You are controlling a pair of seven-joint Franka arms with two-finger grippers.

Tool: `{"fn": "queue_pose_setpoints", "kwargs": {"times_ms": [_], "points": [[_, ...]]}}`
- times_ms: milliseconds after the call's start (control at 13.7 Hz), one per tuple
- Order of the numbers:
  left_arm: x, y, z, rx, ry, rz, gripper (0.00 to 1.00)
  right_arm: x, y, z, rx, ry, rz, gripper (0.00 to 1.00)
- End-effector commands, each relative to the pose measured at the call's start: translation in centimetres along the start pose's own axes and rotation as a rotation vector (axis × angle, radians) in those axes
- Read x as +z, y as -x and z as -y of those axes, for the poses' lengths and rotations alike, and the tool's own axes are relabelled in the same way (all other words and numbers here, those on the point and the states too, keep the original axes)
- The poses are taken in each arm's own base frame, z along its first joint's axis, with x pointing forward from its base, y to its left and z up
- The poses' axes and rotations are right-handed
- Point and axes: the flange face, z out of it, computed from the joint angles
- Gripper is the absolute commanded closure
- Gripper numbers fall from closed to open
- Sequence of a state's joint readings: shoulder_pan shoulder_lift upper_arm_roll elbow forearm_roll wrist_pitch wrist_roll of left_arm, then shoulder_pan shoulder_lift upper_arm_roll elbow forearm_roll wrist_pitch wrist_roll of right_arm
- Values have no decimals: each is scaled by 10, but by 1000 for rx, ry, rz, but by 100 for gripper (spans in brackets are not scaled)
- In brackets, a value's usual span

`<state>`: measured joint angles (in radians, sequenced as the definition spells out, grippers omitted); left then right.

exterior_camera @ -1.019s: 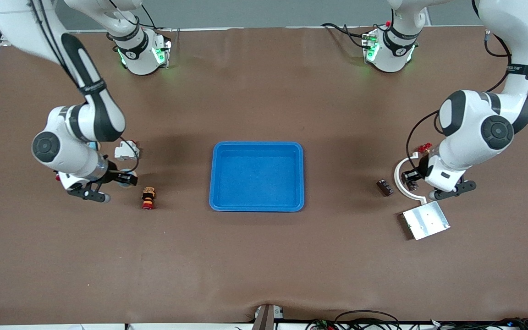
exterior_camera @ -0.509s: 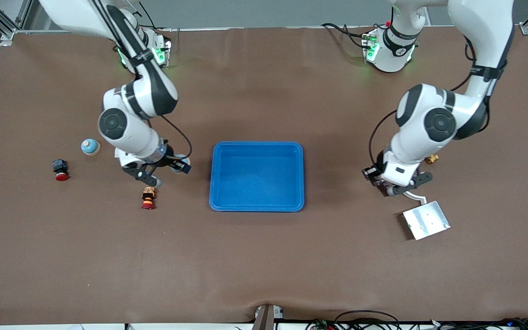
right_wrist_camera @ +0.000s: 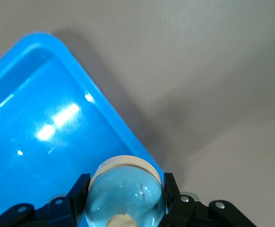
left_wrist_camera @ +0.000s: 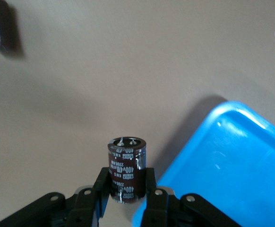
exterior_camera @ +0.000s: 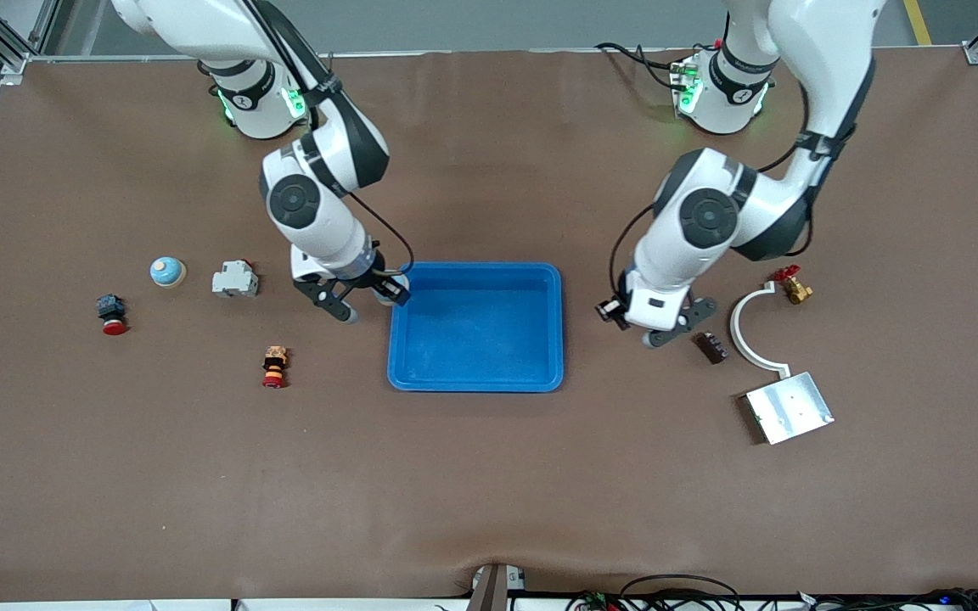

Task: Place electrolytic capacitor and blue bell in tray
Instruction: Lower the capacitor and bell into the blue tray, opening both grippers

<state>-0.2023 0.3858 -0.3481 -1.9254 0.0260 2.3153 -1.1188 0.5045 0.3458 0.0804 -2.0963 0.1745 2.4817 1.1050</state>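
Over the tray's rim [exterior_camera: 394,293], the right end effector [exterior_camera: 379,293] clenches the blue bell [right_wrist_camera: 125,191]; released now, it might catch the edge. Beside the tray, the left end effector [exterior_camera: 621,316] grips the electrolytic capacitor [left_wrist_camera: 126,168], still over bare surface [exterior_camera: 489,475].

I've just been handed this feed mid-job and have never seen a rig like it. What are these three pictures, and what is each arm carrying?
Two white robot arms work at a brown table. The wide picture looks down from a high camera facing them. The two close-ups come from a camera on each arm's wrist.

The left hand, over bare table beside the blue tray, is shut on a dark electrolytic capacitor. The right hand, over the tray's rim at the right arm's end, is shut on a pale blue bell. The tray holds nothing yet.

Loose on the table are a second bell, a white breaker, a red push button, a stacked red-and-orange button, a dark block, a white curved piece, a brass fitting and a silver plate.
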Motion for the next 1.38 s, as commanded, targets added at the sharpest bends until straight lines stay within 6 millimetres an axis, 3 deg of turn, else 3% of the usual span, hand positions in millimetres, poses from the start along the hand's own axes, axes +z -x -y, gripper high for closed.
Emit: {"fn": "queue_pose_setpoints", "kwargs": {"times_ms": [0, 364, 655, 728, 946, 1019, 1091, 1237, 1310], "points": [[14, 16, -30, -80, 20, -7, 100, 21, 14, 28, 52, 6, -1, 100], [52, 58, -82, -284, 35, 36, 100, 61, 25, 53, 97, 53, -66, 100], [87, 72, -87, -389, 26, 58, 100, 85, 33, 62, 115, 75, -93, 100], [96, 82, -87, -393, 12, 62, 100, 86, 34, 62, 119, 77, -93, 100], [112, 81, -80, -423, -22, 26, 100, 90, 38, 62, 124, 80, -92, 100], [118, 87, -81, -436, -31, 24, 92, 88, 38, 64, 128, 75, -93, 100], [121, 88, -80, -444, -36, 25, 73, 89, 39, 65, 128, 75, -93, 100], [121, 88, -80, -444, -36, 25, 0, 90, 43, 66, 122, 75, -93, 100], [116, 87, -83, -444, -29, 23, 0, 90, 39, 65, 128, 77, -94, 45]]}}
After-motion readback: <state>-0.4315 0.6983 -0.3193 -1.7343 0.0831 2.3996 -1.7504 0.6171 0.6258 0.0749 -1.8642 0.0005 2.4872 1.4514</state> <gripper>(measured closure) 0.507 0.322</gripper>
